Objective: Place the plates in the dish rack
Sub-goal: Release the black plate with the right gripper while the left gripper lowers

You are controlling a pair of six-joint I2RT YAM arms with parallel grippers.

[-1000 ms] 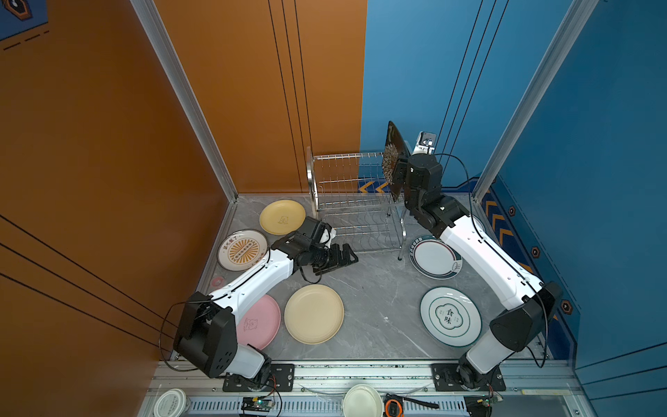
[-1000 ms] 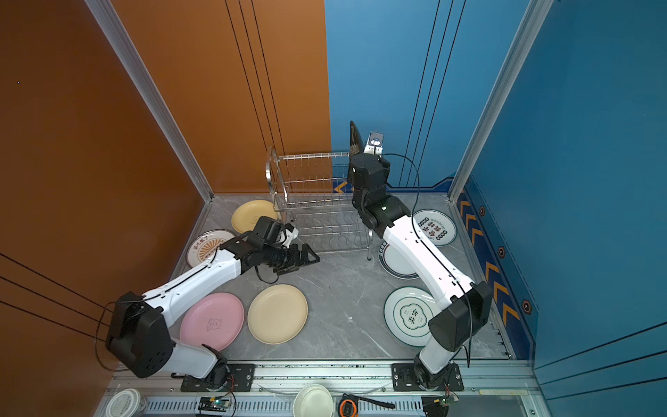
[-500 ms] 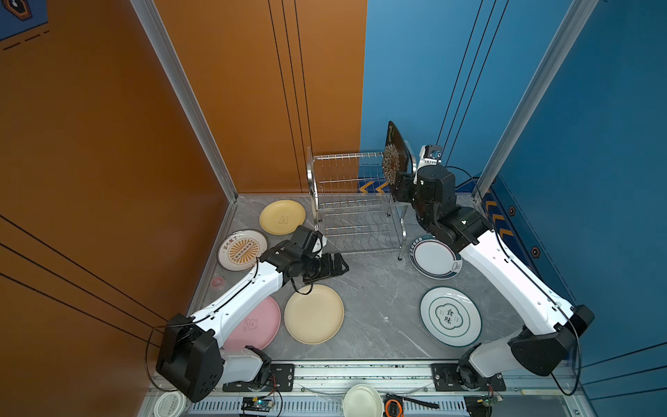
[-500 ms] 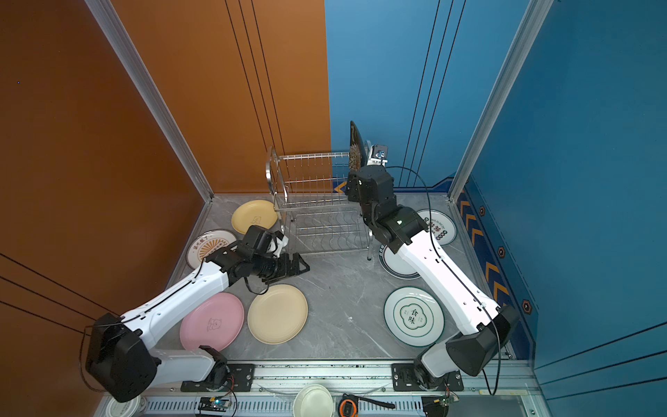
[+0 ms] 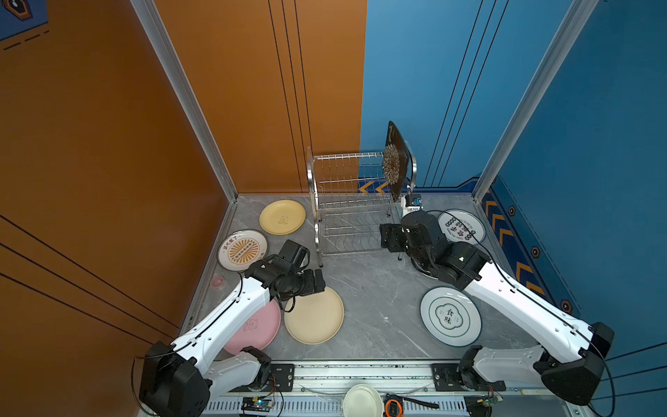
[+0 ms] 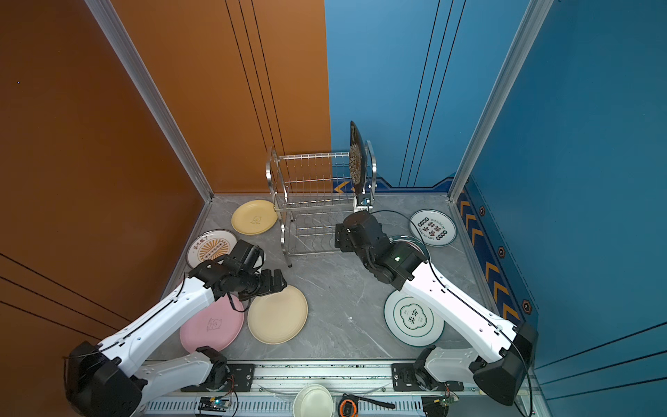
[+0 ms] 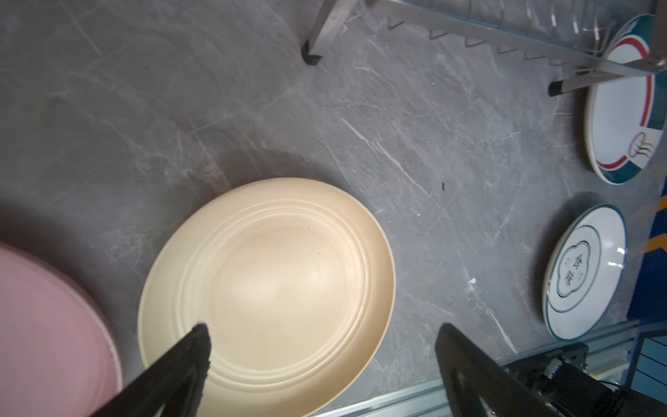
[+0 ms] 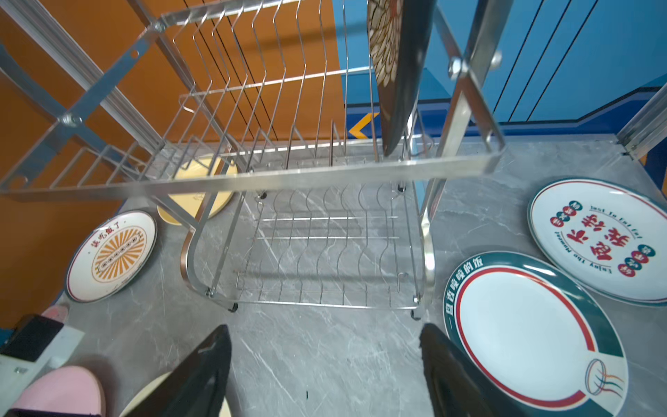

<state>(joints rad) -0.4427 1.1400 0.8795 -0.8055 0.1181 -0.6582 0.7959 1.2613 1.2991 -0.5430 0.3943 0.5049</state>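
One black square floral plate (image 5: 395,162) is stood upright at the right end of the upper tier of the shiny steel wire dish rack (image 5: 313,195); seven round plates (image 5: 282,217) are laid flat on the grey marbled tabletop (image 5: 375,289). The left gripper (image 7: 321,335) is held spread, empty, over the cream round plate (image 7: 267,281); the right gripper (image 8: 325,335) likewise, before the rack.

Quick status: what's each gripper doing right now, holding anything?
Left gripper: open, empty, over the edge of the round cream plate.
Right gripper: open, empty, facing the steel wire dish rack.
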